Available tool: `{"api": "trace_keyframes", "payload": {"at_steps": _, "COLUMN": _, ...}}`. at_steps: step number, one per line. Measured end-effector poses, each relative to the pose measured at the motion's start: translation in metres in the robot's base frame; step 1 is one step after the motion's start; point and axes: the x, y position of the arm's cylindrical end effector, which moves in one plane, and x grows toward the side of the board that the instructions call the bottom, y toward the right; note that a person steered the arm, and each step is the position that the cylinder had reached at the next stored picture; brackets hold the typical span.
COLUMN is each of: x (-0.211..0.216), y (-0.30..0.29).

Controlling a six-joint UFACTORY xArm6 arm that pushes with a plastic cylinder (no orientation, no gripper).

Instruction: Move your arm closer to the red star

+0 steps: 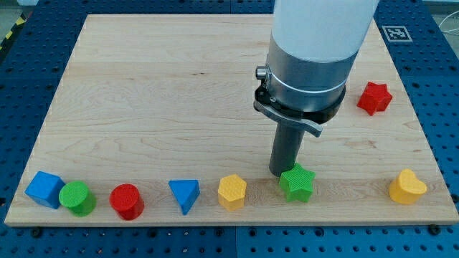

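My tip [281, 174] rests just beside the green star [297, 183]; the red star [374, 98] lies well apart, far right; no gripper is fitted.

The arm [323, 29] is a fat white cylinder ending in a grey metal collar [307, 75]. A black clamp ring sits under it. A straight dark rod [285, 147] sticks out below.

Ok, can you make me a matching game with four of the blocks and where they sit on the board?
Things:
1. red star
2. blue cube
3. green star
4. yellow heart

Places:
A. bottom left corner of the view
B. right beside my tip
C. bottom right corner of the view
D. right side of the view, above the bottom row

Pairs: 1-D, 2-A, 3-B, 4-C
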Motion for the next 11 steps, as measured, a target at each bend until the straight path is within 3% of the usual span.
{"api": "trace_keyframes", "payload": {"at_steps": 6, "x": -0.154, "y": 0.120}}
{"api": "trace_keyframes", "payload": {"at_steps": 9, "x": -0.173, "y": 0.203}}
{"api": "trace_keyframes", "payload": {"at_steps": 11, "x": -0.160, "y": 0.206}}
